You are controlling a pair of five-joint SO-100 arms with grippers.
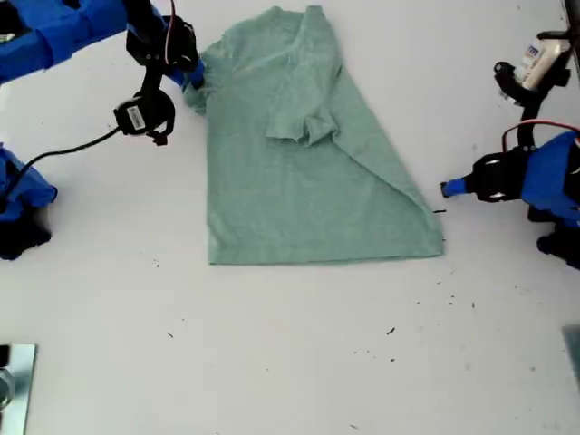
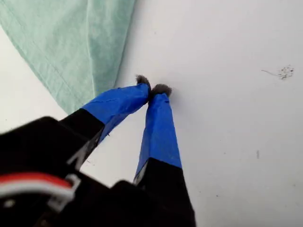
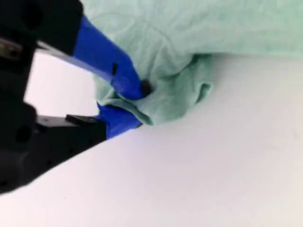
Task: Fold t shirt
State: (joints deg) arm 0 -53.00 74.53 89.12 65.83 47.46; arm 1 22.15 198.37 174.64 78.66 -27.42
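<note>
- At the exterior view's left, my second gripper (image 3: 135,106) pinches the t shirt's (image 1: 299,163) bunched sleeve; only its wrist view shows the bite.
- My first gripper (image 2: 154,89), tips together and empty, sits on the table (image 1: 290,362) beside the hem corner.

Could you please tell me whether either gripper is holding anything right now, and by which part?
My second gripper pinches the t shirt by its bunched sleeve at the exterior view's left. My first gripper is shut on nothing.

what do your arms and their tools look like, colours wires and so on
Both arms are bright blue plastic with black motor blocks. My first tool has two slim fingers wrapped in blue tape, with dark fuzzy pads at the tips. My second tool has the same blue-taped fingers on a black body. Thin red and white wires run along the joints, and a black cable trails from one arm.
</note>
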